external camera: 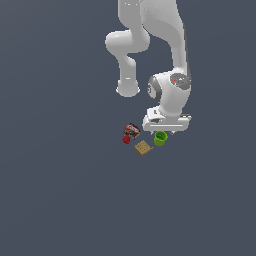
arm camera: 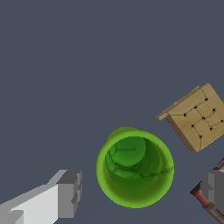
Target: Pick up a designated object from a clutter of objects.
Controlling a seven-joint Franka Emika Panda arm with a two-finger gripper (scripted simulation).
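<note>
The green cup [external camera: 160,138] sits a little below the middle of the exterior view, upright on the grey bench [external camera: 60,190], with the white arm's hand directly above it. It has not been lifted, as far as I can judge: it looks level with its neighbours, which lie on the same surface.

In the wrist view the cup [arm camera: 134,168] shows mouth-up in the lower middle of the frame, its rim whole and round. The tool [arm camera: 142,192] is spread wide, one grey finger [arm camera: 69,193] at the lower left and the other at the lower right edge, with the cup between them and a clear gap on each side. So nothing is gripped.

The rest of the clutter is close. The tan square tile [external camera: 143,147] lies just beside the cup, toward the lower left in the exterior view, and the dark packet [external camera: 132,130] and small red ball [external camera: 126,140] are further left. In the wrist view the packet [arm camera: 205,199] peeks out right by the lower-right finger.

I would say the approach and lining-up are done; the squeeze and the lift remain. That packet near the finger is the thing to watch.
</note>
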